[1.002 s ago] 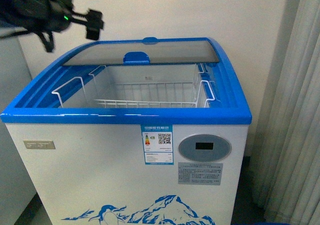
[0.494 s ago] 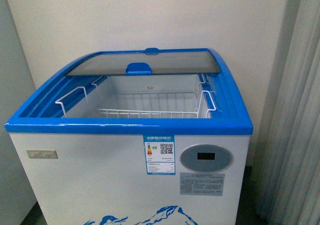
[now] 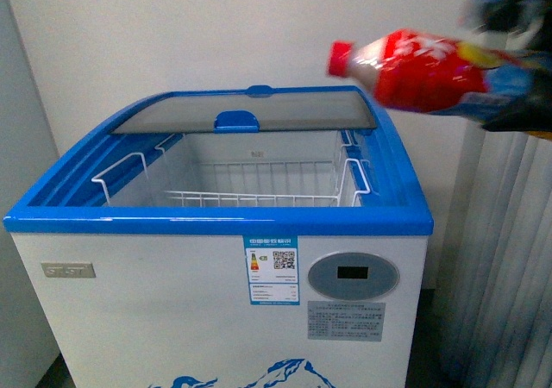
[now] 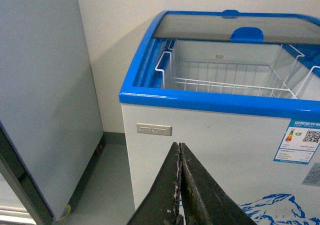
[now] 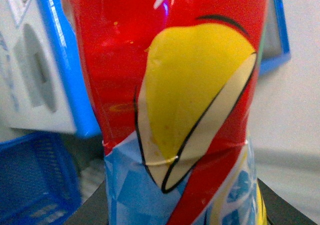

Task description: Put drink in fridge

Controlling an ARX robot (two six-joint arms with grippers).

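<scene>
One fridge (image 3: 216, 310) open on top, one drink (image 3: 423, 71) held aloft.
The drink is clamped in the right gripper (image 3: 517, 60), in the air near the fridge's right edge, long axis almost level, cap pointed left. The left gripper (image 4: 180, 185) is seen pinched together, empty.

- The drink (image 3: 423, 73) is bright red with a red cap (image 3: 339, 59). Its label carries a yellow and cream shape outlined in black, white lettering, and a light blue patch.
- The fridge (image 3: 172, 319) has a white body, a blue top rim (image 3: 216, 221), and a blue mountain picture low on its front.
- Its glass lid (image 3: 285, 108) looks grey, with a blue handle (image 3: 236, 121).
- The wire basket (image 3: 250, 197) inside is white.
- The oval display (image 3: 354, 276) is grey with a dark window; the sticker (image 3: 271, 271) is blue and white.
- The cabinet (image 4: 45, 85) is plain pale grey.
- The crate (image 5: 35, 185) is blue with a mesh pattern.
- The left gripper (image 4: 179, 152) has black jaws.
</scene>
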